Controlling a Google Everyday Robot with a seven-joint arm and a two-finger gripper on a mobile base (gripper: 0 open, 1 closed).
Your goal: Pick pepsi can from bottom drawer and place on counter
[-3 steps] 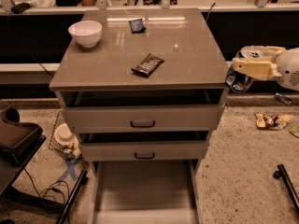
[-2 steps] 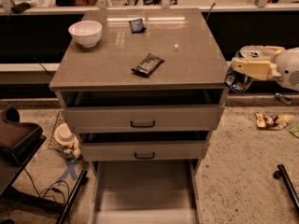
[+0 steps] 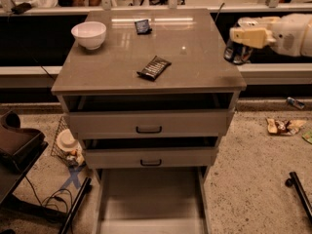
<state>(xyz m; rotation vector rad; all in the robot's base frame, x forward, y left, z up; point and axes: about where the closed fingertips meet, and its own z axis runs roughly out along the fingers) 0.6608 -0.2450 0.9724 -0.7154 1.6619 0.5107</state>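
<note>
My gripper (image 3: 236,48) sits at 2 o'clock off the counter (image 3: 195,67), just past its right edge, clamped on the pepsi can (image 3: 232,54). Can is held in air, not on the slab. Bottom drawer (image 3: 151,204) stands open at 6 o'clock.

white bowl (image 3: 88,34) back-left, small dark packet (image 3: 142,26) back-centre, snack wrapper (image 3: 154,68) mid. upper drawers (image 3: 148,123) ajar. wire basket (image 3: 66,147), blue tape cross (image 3: 73,177) floor left; litter (image 3: 282,126) floor right.

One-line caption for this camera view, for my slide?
Hand holds the can just right of the counter, bottom drawer open below.
</note>
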